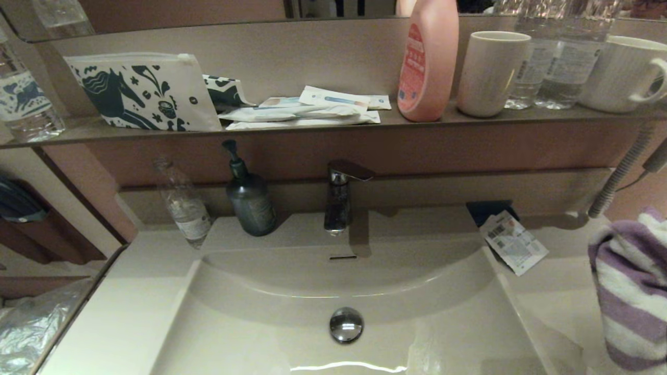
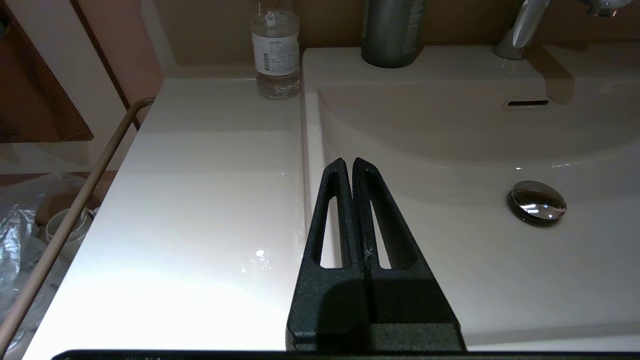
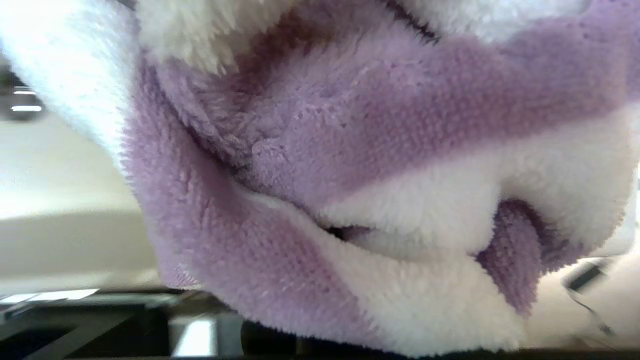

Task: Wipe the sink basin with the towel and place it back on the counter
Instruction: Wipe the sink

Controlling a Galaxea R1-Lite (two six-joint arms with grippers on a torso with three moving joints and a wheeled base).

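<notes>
The purple-and-white striped towel (image 1: 628,291) hangs bunched above the right counter (image 1: 552,307), at the right edge of the head view. It fills the right wrist view (image 3: 350,175) and hides my right gripper, which appears shut on it. The cream sink basin (image 1: 250,333) lies in the middle, with a chrome drain plug (image 1: 346,324) and a slot overflow (image 1: 343,257). My left gripper (image 2: 348,162) is shut and empty. It hovers over the basin's left rim (image 2: 310,150), and the drain plug (image 2: 536,202) is off to its side.
A chrome faucet (image 1: 341,195), a dark soap dispenser (image 1: 250,200) and a clear bottle (image 1: 185,208) stand behind the basin. A printed packet (image 1: 513,242) lies on the right counter. The shelf (image 1: 312,130) holds a horse-print pouch, a pink bottle and mugs. A rail (image 2: 75,210) borders the left counter.
</notes>
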